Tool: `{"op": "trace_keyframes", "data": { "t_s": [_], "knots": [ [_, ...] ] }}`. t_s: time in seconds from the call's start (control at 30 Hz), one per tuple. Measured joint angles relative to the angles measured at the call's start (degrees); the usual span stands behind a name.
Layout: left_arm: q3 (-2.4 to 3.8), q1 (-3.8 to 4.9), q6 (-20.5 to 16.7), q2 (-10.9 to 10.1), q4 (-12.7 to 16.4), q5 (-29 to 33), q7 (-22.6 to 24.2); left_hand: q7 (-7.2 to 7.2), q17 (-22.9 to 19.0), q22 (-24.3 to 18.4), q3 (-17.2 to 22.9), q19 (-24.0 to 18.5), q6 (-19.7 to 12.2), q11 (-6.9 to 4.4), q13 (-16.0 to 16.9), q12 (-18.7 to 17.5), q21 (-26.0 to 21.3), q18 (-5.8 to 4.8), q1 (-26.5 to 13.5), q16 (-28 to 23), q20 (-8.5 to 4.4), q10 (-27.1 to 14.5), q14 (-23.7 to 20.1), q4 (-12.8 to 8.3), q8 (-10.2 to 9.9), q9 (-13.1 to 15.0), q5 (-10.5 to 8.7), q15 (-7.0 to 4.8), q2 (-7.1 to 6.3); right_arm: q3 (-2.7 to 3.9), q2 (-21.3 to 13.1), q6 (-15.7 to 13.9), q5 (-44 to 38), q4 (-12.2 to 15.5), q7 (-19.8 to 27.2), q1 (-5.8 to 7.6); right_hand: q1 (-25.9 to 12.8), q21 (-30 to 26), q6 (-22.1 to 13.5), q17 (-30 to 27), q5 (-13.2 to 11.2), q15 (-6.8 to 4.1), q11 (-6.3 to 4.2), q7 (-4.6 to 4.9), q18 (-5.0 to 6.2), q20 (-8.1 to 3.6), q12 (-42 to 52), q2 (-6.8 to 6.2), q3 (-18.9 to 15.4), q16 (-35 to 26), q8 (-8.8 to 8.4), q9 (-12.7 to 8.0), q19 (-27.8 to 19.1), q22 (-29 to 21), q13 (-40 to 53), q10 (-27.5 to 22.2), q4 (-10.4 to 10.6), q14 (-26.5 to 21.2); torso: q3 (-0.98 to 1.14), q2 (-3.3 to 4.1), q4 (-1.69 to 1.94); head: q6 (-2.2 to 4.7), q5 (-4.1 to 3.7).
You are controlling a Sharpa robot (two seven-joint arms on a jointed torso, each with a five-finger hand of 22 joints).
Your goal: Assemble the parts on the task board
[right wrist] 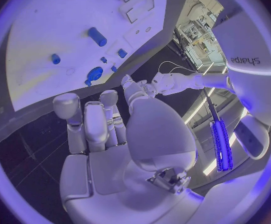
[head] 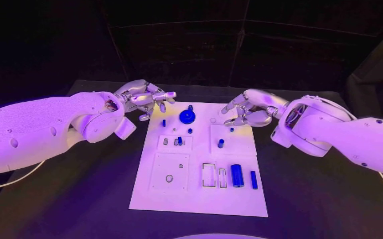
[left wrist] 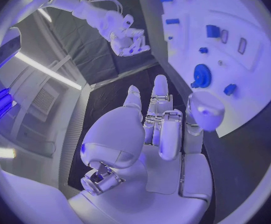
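The white task board (head: 200, 186) lies in the middle of the black table. A blue gear (head: 187, 117) stands near its far edge, also seen from the left wrist (left wrist: 202, 75) and the right wrist (right wrist: 94, 74). A blue cylinder (head: 236, 175) and a thin blue bar (head: 254, 179) lie at the near right, and a short blue peg (head: 221, 144) sits mid-board. My left hand (head: 148, 98) hovers at the board's far left corner, fingers apart and holding nothing (left wrist: 160, 124). My right hand (head: 247, 112) hovers at the far right edge, also empty (right wrist: 110, 129).
One small blue piece stands in a raised block left of centre. Rectangular slots (head: 209, 173) and a round hole (head: 169, 178) mark the board's near half. Black table (head: 79, 195) surrounds the board on all sides.
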Motion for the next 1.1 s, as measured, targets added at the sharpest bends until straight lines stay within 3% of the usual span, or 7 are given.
{"op": "trace_keyframes", "data": {
  "t_s": [0.1, 0.23, 0.33, 0.5, 0.73, 0.97, 1.1],
  "knots": [
    [0.0, 1.01, 4.09, 1.42, -0.54, -7.84, -7.86, -0.69, 0.0, 6.5, -1.24, 0.86, 0.36, -0.79, 7.37, 8.11, 4.59, -0.62, -0.93, 2.46, -0.37, -0.34, -0.08, 1.81, 3.06, 2.13, -0.27, -0.37, 0.43, 0.63, -1.63, 1.44, 4.27, -1.16, 0.72, 0.95, 0.23, 0.0, 0.0, -0.07, 0.0, 0.0, 0.0, 0.0, 0.0, 0.0, 0.0, 0.23, 0.0, -0.19, 0.0, 0.0, 0.0, 0.0, 0.0, 0.0, 0.0, 0.0, 0.15, -0.34, -0.01, -0.14, 0.04],
    [0.0, 2.08, 9.02, 3.98, -1.42, -18.19, -17.25, -2.27, -0.01, 13.63, -3.62, 1.94, 0.59, -2.44, 26.99, 28.4, 9.38, -1.66, -2.31, 3.71, -1.34, 3.15, -0.04, 4.67, 9.63, 7.52, -0.27, -1.29, 0.05, 1.02, -2.18, 2.29, 8.01, -2.55, 1.35, 1.45, 0.23, 0.0, 0.21, -0.26, 0.21, 0.0, 0.0, -0.21, 0.0, -0.2, 0.0, 0.23, 0.0, -0.19, 0.0, 0.0, -0.2, -0.29, 0.0, 0.0, 0.0, 0.0, 0.36, -0.71, -0.01, -0.49, 0.24],
    [0.0, 2.53, 11.45, 5.92, -2.29, -23.42, -22.27, -3.04, -0.01, 16.49, -4.86, 2.14, -0.6, -2.95, 33.73, 35.19, 11.21, -2.12, -2.7, 3.71, -1.54, 3.65, 0.0, 6.55, 13.51, 11.11, -0.27, -1.63, 0.44, 1.14, -1.94, 2.49, 9.4, -3.37, 1.63, 1.56, 0.23, -0.25, 0.21, -0.4, 0.21, 0.0, 0.0, -0.21, 0.55, -0.19, 0.0, 0.23, -0.15, -0.43, 0.0, 0.05, -0.19, -0.42, 0.0, 0.0, -0.15, 0.0, 0.53, -0.92, -0.01, -0.7, 0.34],
    [-0.94, 3.01, 13.83, 9.32, -3.76, -29.47, -29.17, -3.22, -0.01, 18.33, -6.81, 2.14, -3.22, -2.95, 36.46, 37.81, 12.21, -2.12, -3.52, 3.7, -1.54, 3.65, -0.19, 8.8, 17.15, 14.97, -0.27, -1.84, -0.38, 1.29, -1.14, 2.45, 10.89, -4.69, 1.88, 1.68, 0.23, -0.26, 0.21, -0.75, 0.2, 0.0, 0.0, -0.21, 0.92, 0.02, 0.0, 0.23, -0.16, -0.74, 0.0, 0.05, -0.4, -0.81, -0.08, 0.0, -0.16, 0.0, 0.79, -1.2, -0.01, -1.04, 0.39],
    [-2.04, 3.23, 14.26, 12.73, -5.43, -32.27, -34.74, -3.45, -0.01, 20.24, -8.39, 2.33, -5.06, -2.95, 38.3, 39.35, 13.34, -2.11, -3.8, 3.7, -1.73, 3.64, 0.01, 10.71, 20.19, 18.36, -0.27, -2.04, -0.65, 1.32, -0.3, 2.26, 11.74, -5.49, 1.91, 1.73, 0.23, -0.6, 0.21, -1.11, 0.45, 0.0, 0.0, -0.21, 0.93, -0.18, -0.01, 0.23, -0.25, -1.03, 0.23, 0.04, -0.6, -1.24, -0.2, 0.0, -0.25, 0.0, 0.88, -1.34, -0.01, -1.29, 0.4],
    [-3.36, 3.37, 14.84, 15.25, -6.67, -32.45, -37.45, -3.46, -0.02, 20.49, -8.63, 2.33, -5.48, -2.95, 38.46, 39.35, 13.34, -2.11, -3.8, 3.7, -1.73, 3.64, 0.01, 10.95, 20.76, 19.2, -0.27, -2.04, -0.65, 1.34, 0.31, 1.93, 11.98, -6.09, 1.78, 1.77, 0.23, -0.9, 0.21, -1.59, 0.84, 0.0, 0.0, -0.21, 0.93, -0.27, -0.22, 0.23, -0.63, -1.44, 0.23, 0.04, -0.92, -1.76, -0.4, 0.01, -0.33, 0.0, 0.87, -1.34, 0.0, -1.58, 0.48],
    [-3.58, 3.46, 15.54, 16.35, -7.24, -32.34, -38.46, -3.46, -0.02, 20.49, -8.48, 2.33, -5.48, -2.95, 38.46, 39.35, 13.34, -2.11, -3.79, 3.7, -1.73, 3.64, 0.01, 11.1, 20.76, 19.45, -0.27, -2.04, -0.65, 1.34, 0.58, 1.76, 12.03, -6.34, 1.69, 1.78, 0.23, -1.16, 0.21, -1.81, 1.16, 0.0, 0.0, -0.21, 0.93, -0.18, -0.5, 0.23, -0.74, -1.7, 0.23, 0.03, -1.01, -2.05, -0.59, 0.01, -0.23, 0.0, 0.83, -1.31, 0.0, -1.74, 0.55]
  ]
}}
